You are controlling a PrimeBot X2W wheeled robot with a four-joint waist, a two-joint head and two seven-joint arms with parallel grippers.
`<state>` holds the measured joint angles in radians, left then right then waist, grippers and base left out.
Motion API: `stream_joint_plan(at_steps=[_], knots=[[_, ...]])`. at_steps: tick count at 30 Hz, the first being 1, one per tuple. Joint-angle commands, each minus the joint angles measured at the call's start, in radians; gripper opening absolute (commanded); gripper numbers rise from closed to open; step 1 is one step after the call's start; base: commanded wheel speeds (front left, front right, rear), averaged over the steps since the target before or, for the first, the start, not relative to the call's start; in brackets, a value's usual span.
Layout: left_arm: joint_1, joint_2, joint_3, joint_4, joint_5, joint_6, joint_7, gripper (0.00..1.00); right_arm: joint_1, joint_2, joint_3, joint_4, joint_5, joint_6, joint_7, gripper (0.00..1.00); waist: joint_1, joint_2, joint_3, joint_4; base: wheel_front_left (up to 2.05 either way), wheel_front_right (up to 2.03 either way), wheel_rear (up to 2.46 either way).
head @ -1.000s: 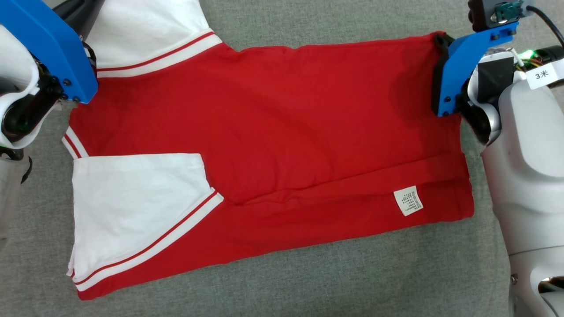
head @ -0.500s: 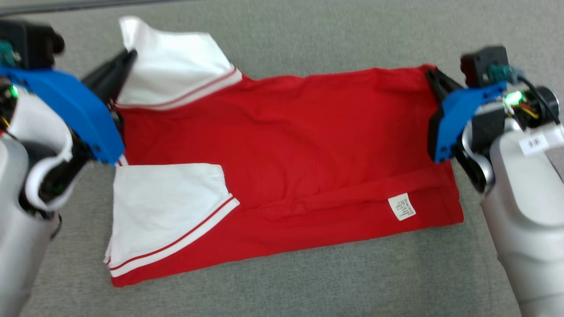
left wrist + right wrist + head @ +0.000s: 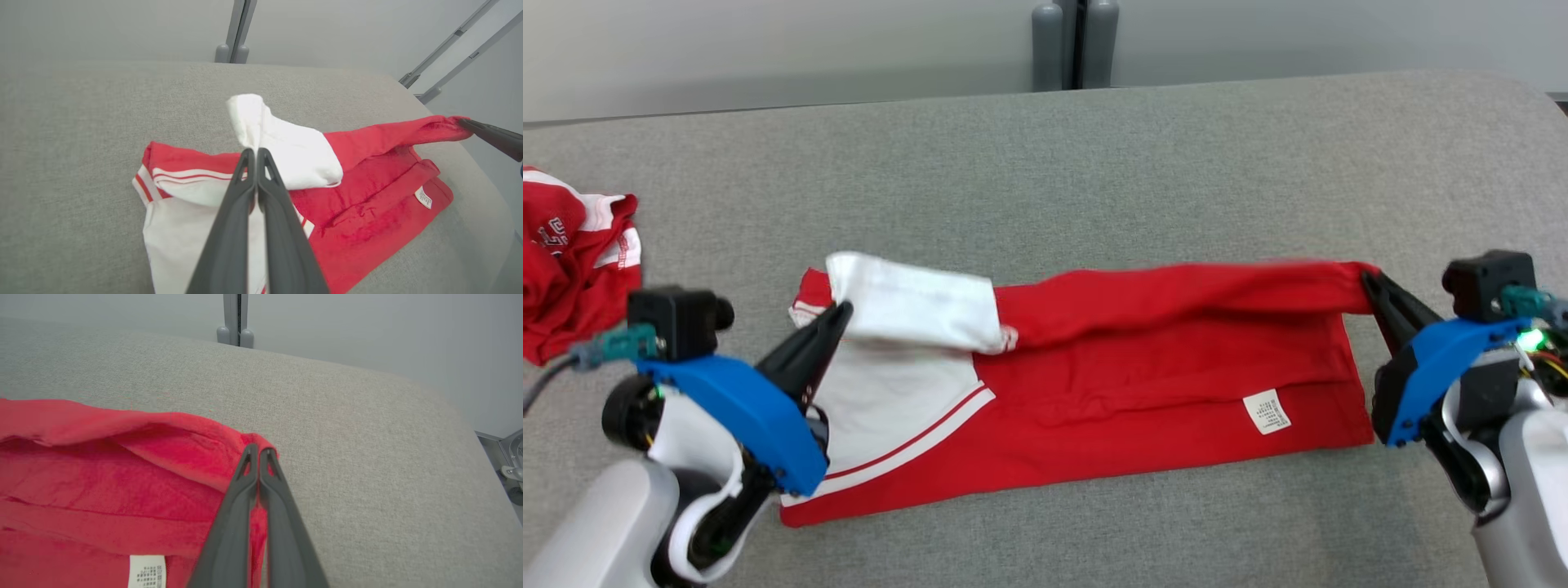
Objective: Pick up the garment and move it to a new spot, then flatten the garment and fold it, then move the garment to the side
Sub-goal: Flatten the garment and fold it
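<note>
A red garment (image 3: 1143, 376) with white sleeves lies on the grey padded table (image 3: 1094, 163), its far edge lifted and drawn toward me. My left gripper (image 3: 840, 312) is shut on the garment's white sleeve (image 3: 282, 139), with that gripper (image 3: 256, 153) pinching the cloth at its tips. At the far right corner my right gripper (image 3: 1368, 279) is shut on the red hem, and that gripper (image 3: 256, 448) clamps the corner (image 3: 257, 437). A white care label (image 3: 1267, 411) faces up near the right end. A second white sleeve (image 3: 890, 408) lies flat under the lifted one.
Another red and white garment (image 3: 568, 245) is bunched at the table's left edge. A grey post (image 3: 1076, 45) stands behind the table's far edge. Bare grey surface (image 3: 1176, 155) stretches beyond the garment, and the table's right edge (image 3: 461, 416) curves off.
Both grippers have lifted the garment's far edge and carried it toward the near edge, folding it over. The camera has tilted up, bringing the far table edge and the second garment into view.
</note>
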<state>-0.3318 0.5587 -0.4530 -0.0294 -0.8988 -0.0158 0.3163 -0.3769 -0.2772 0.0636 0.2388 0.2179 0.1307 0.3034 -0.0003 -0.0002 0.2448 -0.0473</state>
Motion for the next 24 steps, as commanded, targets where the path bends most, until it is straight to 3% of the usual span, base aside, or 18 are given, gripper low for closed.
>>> stream_joint_plan(at_steps=[1, 10, 11, 12, 13, 14, 24], knots=[[0.014, -0.002, 0.006, 0.002, -0.003, 0.006, -0.008, 0.0, 0.021, 0.0, -0.005, -0.011, 0.006, 0.0, 0.007, 0.0, 0.0003, 0.0002, 0.0, 0.001, 0.0, 0.0, 0.0], [0.107, -0.042, 0.008, 0.078, -0.016, 0.026, -0.087, 0.0, 0.119, 0.01, -0.017, -0.1, -0.009, 0.0, 0.061, 0.0, 0.0003, 0.0002, -0.009, 0.004, 0.0, 0.0, 0.0], [0.113, -0.045, 0.01, 0.086, -0.011, 0.028, -0.101, 0.12, 0.126, 0.009, -0.015, -0.105, -0.011, 0.0, 0.056, 0.07, 0.0003, 0.0002, -0.01, 0.004, 0.0, 0.0, 0.0], [0.123, -0.049, 0.012, 0.093, -0.01, 0.029, -0.113, 0.48, 0.135, 0.009, -0.014, -0.111, -0.015, 0.0, 0.054, 0.38, 0.0003, 0.0002, -0.012, 0.003, 0.0, 0.0, 0.0], [0.134, -0.054, 0.017, 0.1, -0.012, 0.034, -0.131, 1.0, 0.147, 0.01, -0.014, -0.117, -0.017, 0.0, 0.05, 0.5, 0.0003, 0.0002, -0.014, 0.003, 0.0, 0.0, 0.0], [0.144, -0.057, 0.024, 0.104, -0.013, 0.037, -0.147, 1.0, 0.158, 0.012, -0.017, -0.122, -0.015, 0.0, 0.046, 0.97, 0.0003, 0.0002, -0.016, 0.003, 0.0, 0.0, 0.0], [0.267, -0.104, 0.079, 0.078, 0.031, 0.113, -0.352, 1.0, 0.306, 0.066, -0.164, -0.193, -0.03, 0.0, 0.03, 1.0, 0.0003, 0.0002, -0.065, 0.02, 0.0, 0.0, 0.0]])
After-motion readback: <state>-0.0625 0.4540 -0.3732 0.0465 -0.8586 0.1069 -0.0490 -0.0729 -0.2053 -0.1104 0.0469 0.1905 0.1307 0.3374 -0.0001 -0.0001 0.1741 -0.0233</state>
